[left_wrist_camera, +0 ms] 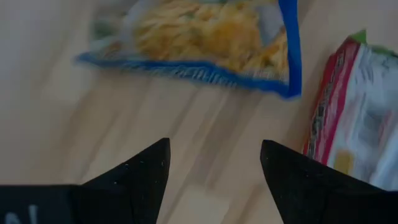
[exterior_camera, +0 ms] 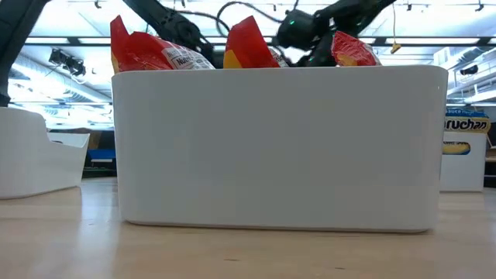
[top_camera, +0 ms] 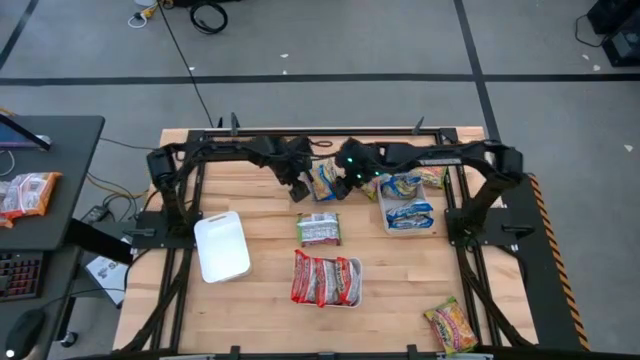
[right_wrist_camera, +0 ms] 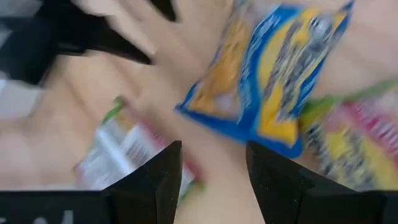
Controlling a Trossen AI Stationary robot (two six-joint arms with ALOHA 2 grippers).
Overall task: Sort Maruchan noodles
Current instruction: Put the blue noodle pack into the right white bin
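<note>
From above: twelve-odd crinkly packets spread over the table (top_camera: 400,290), red ones packed in the near tray (top_camera: 325,279), blue-and-yellow ones in the right tray (top_camera: 408,213), a red-and-silver one (top_camera: 319,229) loose mid-table, a blue one (top_camera: 327,180) between the two grippers at the far edge, a yellow one (top_camera: 451,326) alone near the front right corner, an empty tray (top_camera: 222,246) on the left. At table level, mostly the near tray's wall (exterior_camera: 279,147) and red tops. From the wrists: left gripper (left_wrist_camera: 214,165) fingers apart over bare wood, nothing held; right gripper (right_wrist_camera: 212,163) likewise parted, empty, above the blue packet (right_wrist_camera: 273,74).
</note>
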